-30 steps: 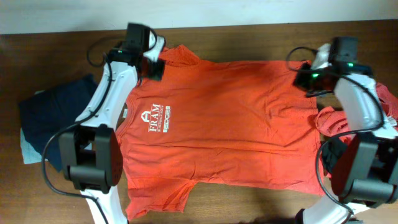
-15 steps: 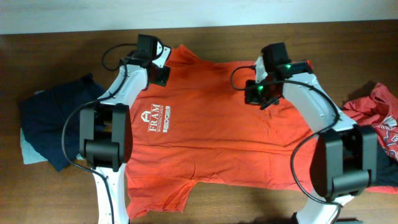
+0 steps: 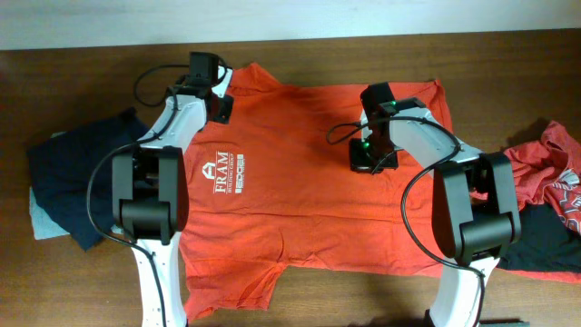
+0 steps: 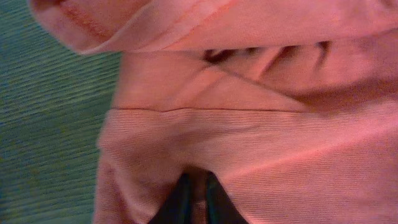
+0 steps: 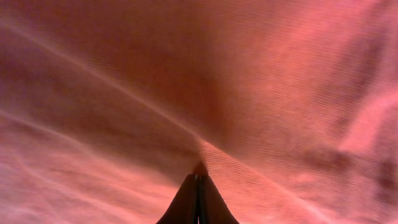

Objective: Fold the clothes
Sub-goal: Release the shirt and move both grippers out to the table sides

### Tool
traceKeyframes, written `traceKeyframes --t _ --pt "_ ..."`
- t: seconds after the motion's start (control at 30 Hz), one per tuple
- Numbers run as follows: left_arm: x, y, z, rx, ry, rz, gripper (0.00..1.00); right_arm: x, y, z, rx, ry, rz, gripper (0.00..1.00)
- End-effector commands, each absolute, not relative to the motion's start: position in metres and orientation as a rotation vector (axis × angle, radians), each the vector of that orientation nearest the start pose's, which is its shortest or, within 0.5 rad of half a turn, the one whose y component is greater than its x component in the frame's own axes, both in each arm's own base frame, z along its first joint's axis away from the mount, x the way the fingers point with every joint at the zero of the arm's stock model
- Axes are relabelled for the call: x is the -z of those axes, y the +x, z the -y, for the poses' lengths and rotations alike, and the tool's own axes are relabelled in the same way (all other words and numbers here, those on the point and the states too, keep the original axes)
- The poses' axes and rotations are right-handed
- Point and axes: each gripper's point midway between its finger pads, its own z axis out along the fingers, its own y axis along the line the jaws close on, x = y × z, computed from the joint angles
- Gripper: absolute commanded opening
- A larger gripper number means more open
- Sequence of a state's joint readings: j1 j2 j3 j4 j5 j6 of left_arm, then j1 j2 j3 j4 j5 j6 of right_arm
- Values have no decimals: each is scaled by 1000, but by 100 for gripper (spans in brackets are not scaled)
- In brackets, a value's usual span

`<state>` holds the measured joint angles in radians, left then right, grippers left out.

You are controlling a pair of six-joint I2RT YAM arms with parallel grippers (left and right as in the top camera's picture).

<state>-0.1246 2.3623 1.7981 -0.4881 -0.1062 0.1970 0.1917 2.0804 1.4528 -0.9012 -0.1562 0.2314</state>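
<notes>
T-shirt [image 3: 300,182] is lying flat, lettering up, across the middle of the dark wooden bench [image 3: 508,64], its fine knit creasing softly. A navy piece [image 3: 73,177] is sitting on a pale one [image 3: 38,218] at the left edge. A red shirt [image 3: 554,168] is bunching at the right edge. The left pincer [image 3: 221,102] is nipping cloth by the far sleeve, its jaws nearly together. The right pincer [image 3: 368,162] is pinching a mid-body ridge, its jaws closed. Bare wood is showing along the far side.

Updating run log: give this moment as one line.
left claw: shut on orange-red fabric T-shirt, sleeve | right claw: shut on T-shirt, mid-body | T-shirt: unfolded
</notes>
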Motion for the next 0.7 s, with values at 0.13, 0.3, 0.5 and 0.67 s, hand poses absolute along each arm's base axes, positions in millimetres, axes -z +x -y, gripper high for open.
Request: traceKeyframes --t 0.13,0.3,0.5,0.67 --pt "4 569 33 -248 344 -2658 48 0 379 -91 -148 44 -3128 4" --pt "-82 579 35 -245 342 -2642 52 -29 384 -74 -144 104 -3072 4" --pt "-193 565 32 -240 319 -2554 58 -52 384 -20 -119 305 -3031 4" --pt "-291 514 15 -270 323 -2458 61 -54 367 30 -140 479 -3060 4"
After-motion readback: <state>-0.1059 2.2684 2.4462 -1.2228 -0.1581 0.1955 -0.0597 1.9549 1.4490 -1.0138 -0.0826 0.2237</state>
